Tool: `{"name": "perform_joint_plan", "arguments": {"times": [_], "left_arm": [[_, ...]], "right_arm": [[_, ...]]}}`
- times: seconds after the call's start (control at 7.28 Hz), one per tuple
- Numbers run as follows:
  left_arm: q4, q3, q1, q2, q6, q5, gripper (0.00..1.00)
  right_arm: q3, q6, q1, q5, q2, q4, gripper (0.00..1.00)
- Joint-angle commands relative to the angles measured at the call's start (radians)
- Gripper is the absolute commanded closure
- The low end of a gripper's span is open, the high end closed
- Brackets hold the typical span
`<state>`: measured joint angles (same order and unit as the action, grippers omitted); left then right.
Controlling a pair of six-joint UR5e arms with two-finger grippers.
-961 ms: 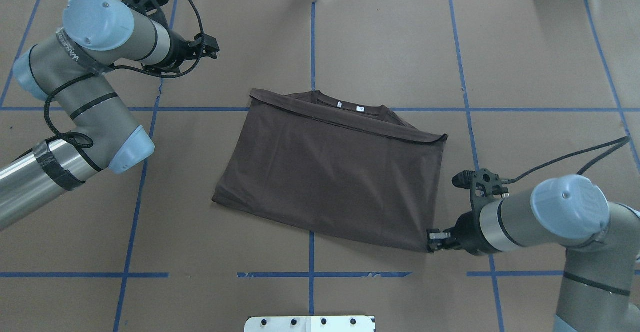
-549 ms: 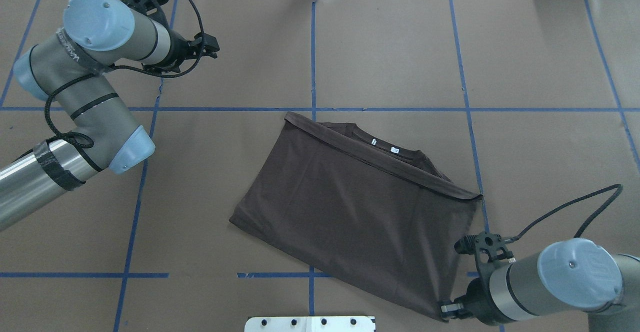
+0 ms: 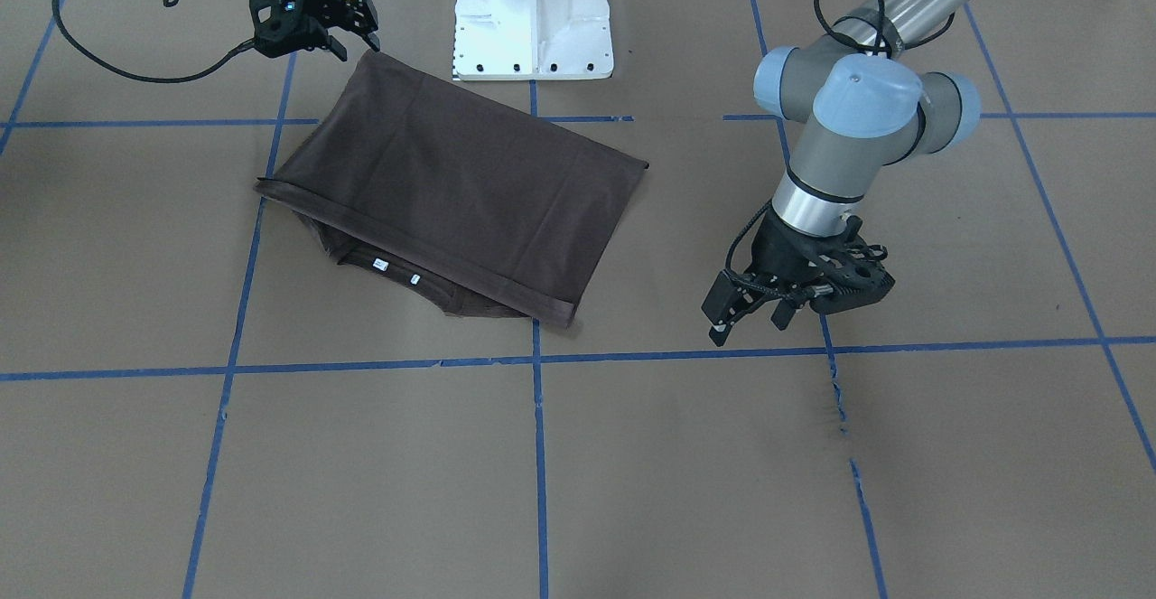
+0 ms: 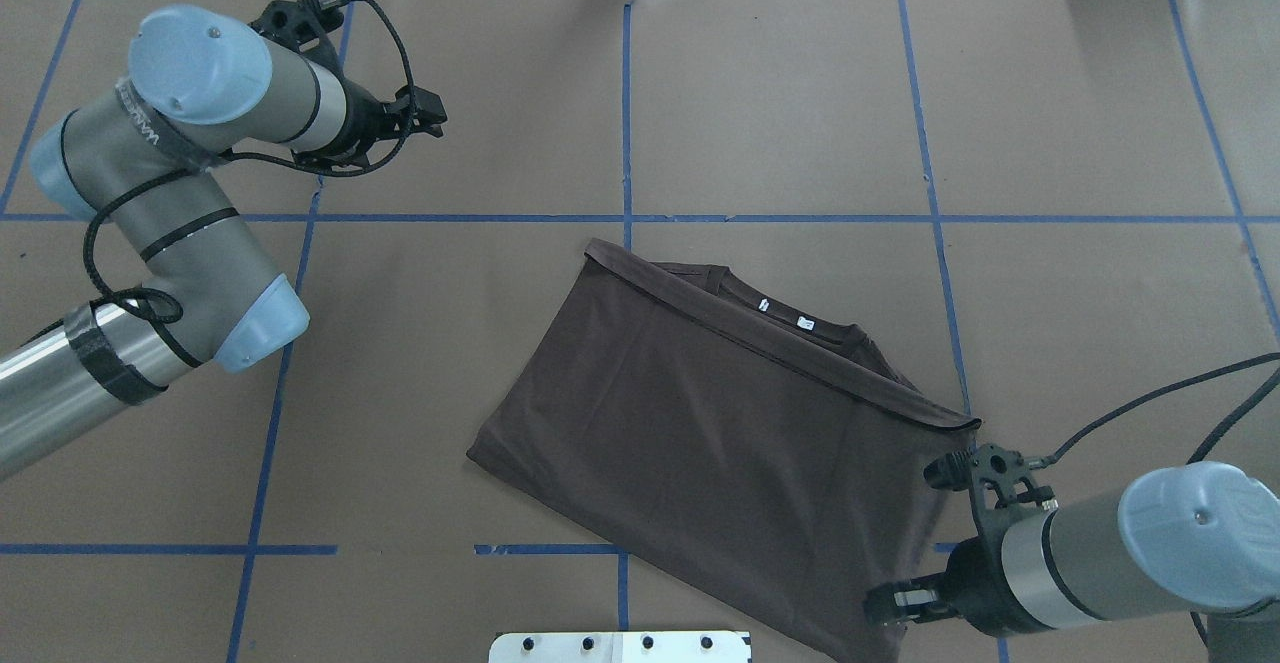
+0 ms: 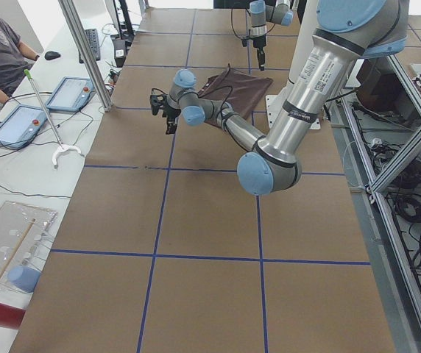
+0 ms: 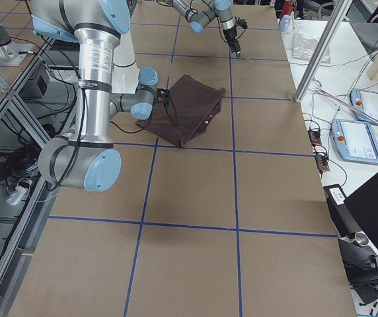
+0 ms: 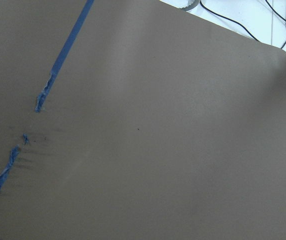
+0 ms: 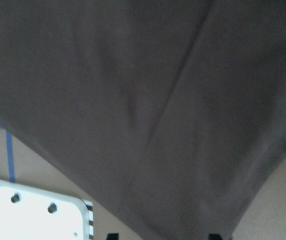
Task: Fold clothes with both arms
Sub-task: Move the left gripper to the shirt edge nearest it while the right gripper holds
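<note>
Brown cloth takes up the stretch of desk straight out from the white pedestal: it is the T-shirt, folded into a rough rectangle and lying askew. One of its corners is just beside the pedestal on the robot's right. Its collar peeks out from under the folded edge on the side away from the pedestal.

Two small white neck tags sit inside the collar. Whatever is printed on them is too small for me to read.

The right tool is at the shirt's corner nearest the pedestal. It has let go of that corner, and the wrist view shows creased brown fabric lying below the fingers.

The left tool hangs over bare desk, well apart from the pedestal on the robot's left and farther out than the shirt. Its fingers are spread with nothing between them.

The left arm carries a band with dark capital letters, which I cannot make out. Blue tape lines cross the brown paper.
</note>
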<state>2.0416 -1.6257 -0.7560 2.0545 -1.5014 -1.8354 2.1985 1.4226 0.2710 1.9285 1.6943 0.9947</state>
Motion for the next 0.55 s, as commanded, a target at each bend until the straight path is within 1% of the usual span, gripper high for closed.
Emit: {"name": "perform_joint_plan", "arguments": {"times": [0.0, 0.27, 0.41], "left_arm": [[-0.050, -0.206, 0.192, -0.114, -0.344, -0.004, 0.00], [-0.221, -0.275, 0.394, -0.116, -0.590, 0.132, 0.02], [-0.253, -0.278, 0.435, -0.114, -0.661, 0.152, 0.05]], "right_arm": [[-0.002, -0.001, 0.150, 0.003, -0.070, -0.001, 0.00], [-0.006, -0.001, 0.188, -0.002, -0.106, -0.001, 0.00], [-0.006, -0.001, 0.189, -0.003, -0.108, -0.001, 0.00]]}}
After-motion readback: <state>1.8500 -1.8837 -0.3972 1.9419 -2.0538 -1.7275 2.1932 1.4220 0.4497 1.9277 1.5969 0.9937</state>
